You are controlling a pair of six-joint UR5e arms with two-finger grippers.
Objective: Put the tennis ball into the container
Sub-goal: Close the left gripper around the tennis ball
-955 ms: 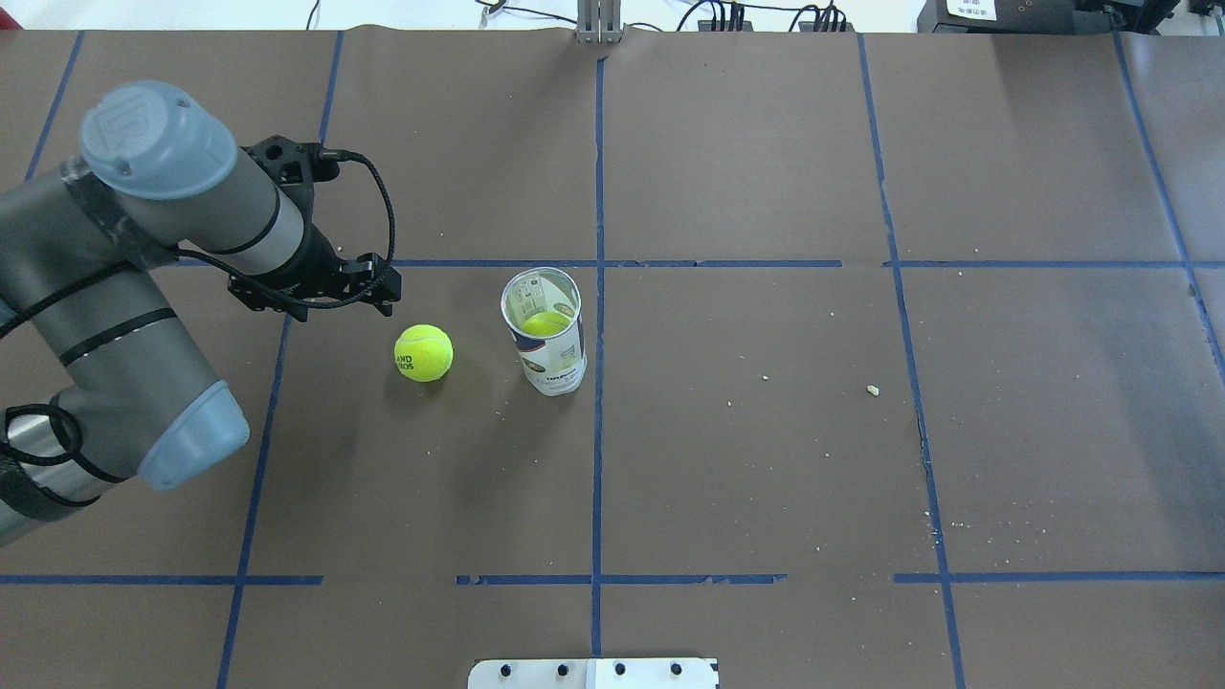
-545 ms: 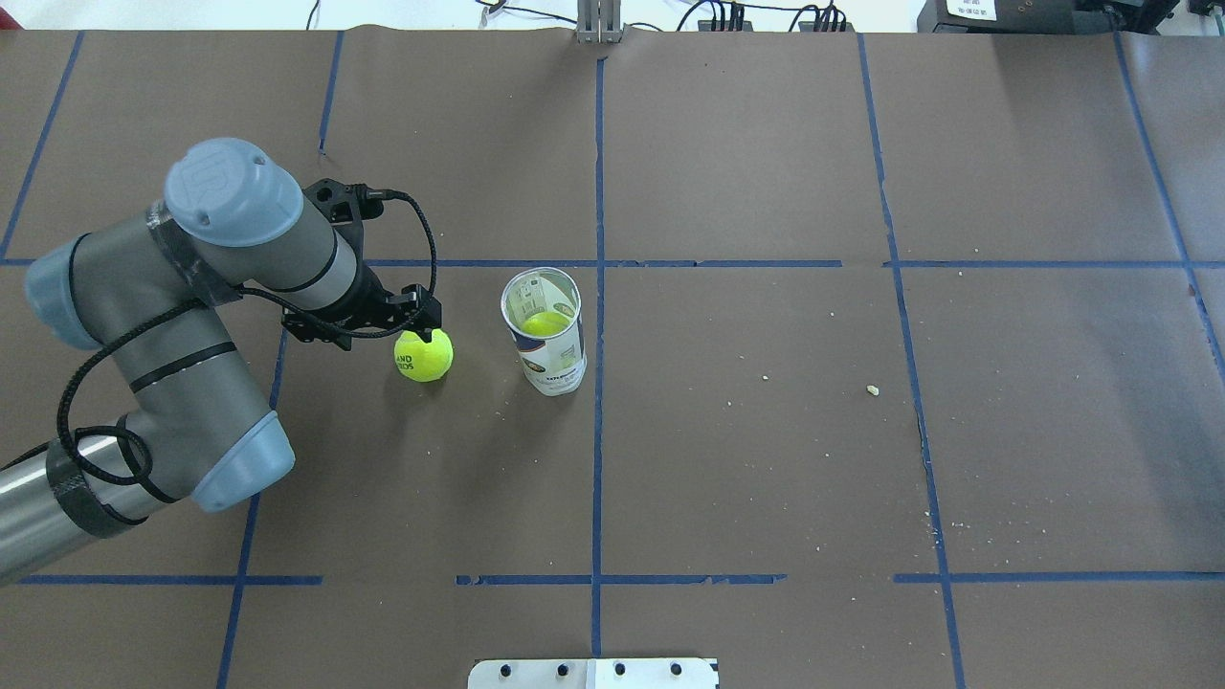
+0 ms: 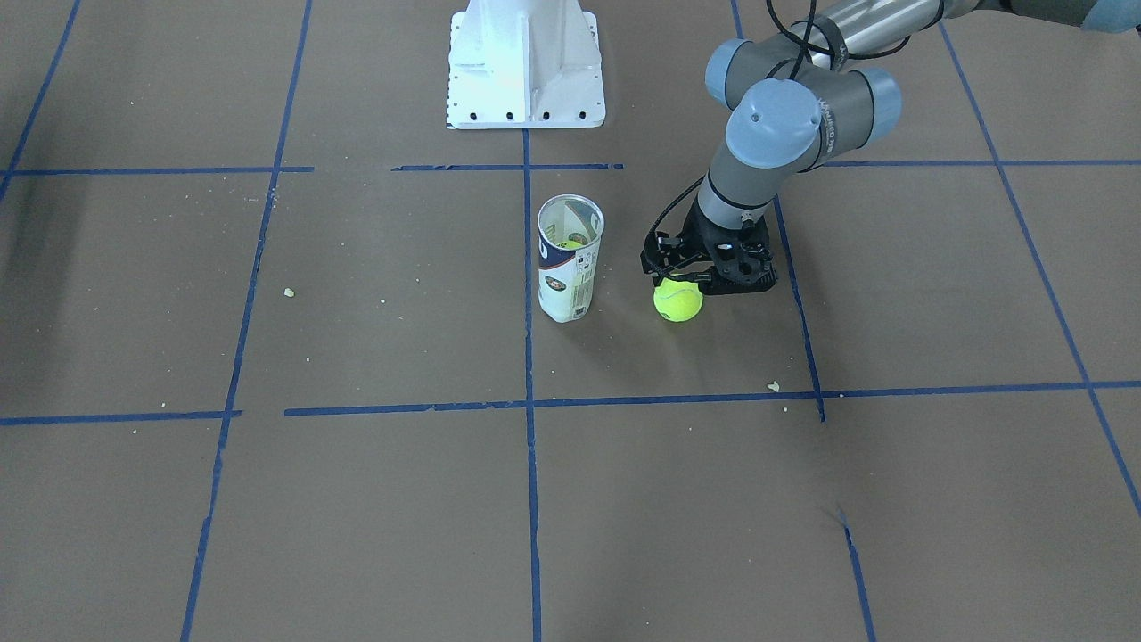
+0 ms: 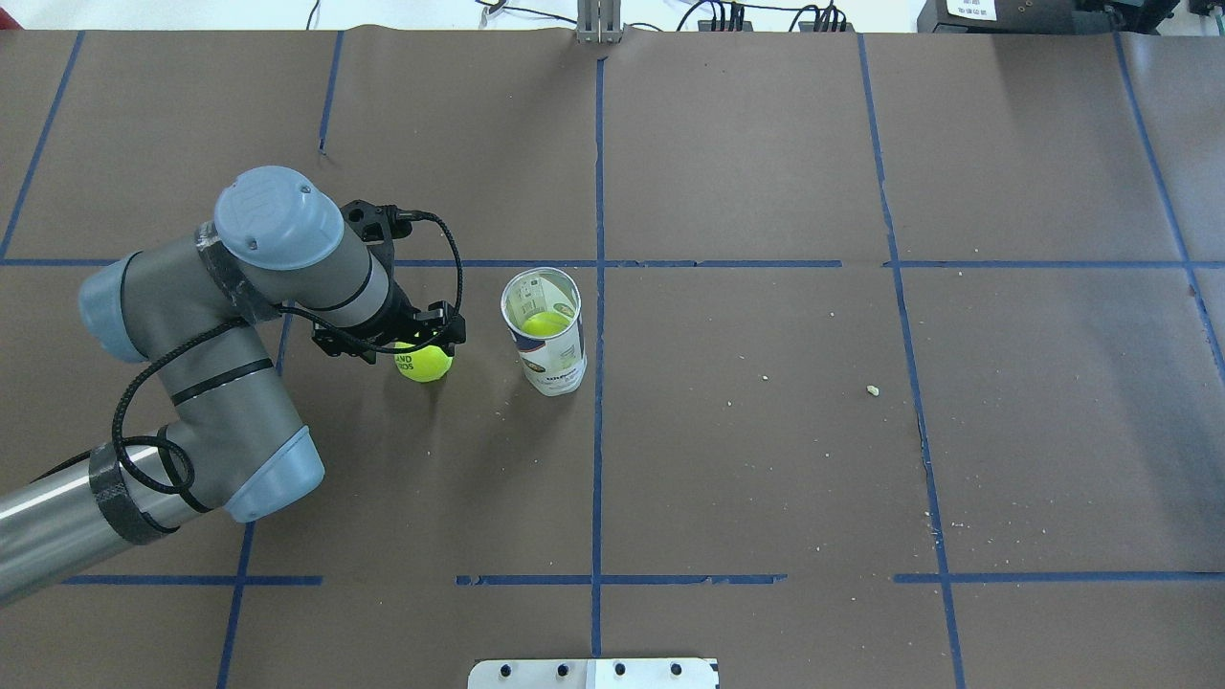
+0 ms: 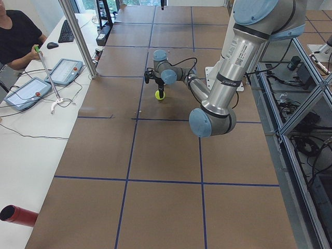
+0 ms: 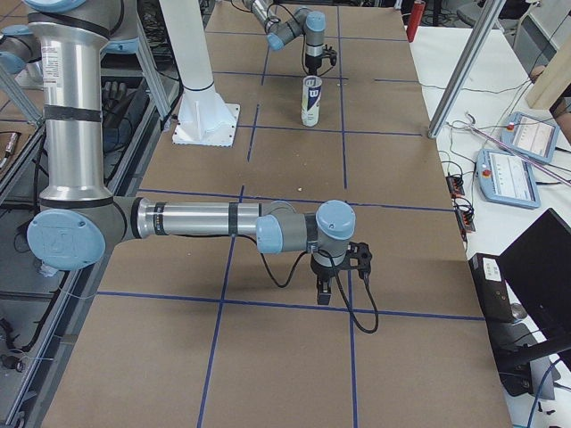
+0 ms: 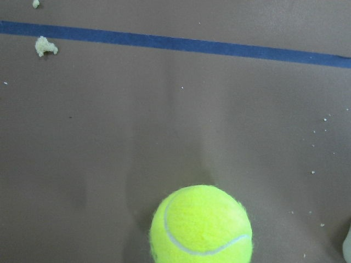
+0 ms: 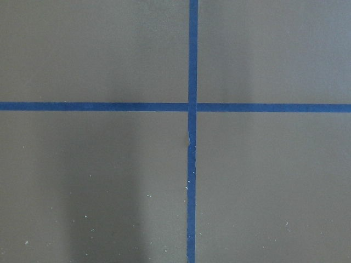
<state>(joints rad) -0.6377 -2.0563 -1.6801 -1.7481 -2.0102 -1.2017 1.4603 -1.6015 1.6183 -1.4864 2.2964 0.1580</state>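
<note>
- Beside the slim clear plastic can, the fuzzy yellow-green tennis ball rests on the brown table.
- My left gripper hovers just over it; its claw stands wide open.
- I should centre it, descend, then clamp gently.

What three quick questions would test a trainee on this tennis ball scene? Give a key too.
1. True or false: the loose tennis ball lies inside the clear tennis ball can.
2. The pincer over that ball belongs to which arm: A) left, B) right?
3. What does the can already hold?
Key: 1 false, it lies on the table beside the upright can; 2 A; 3 another yellow ball.
</note>
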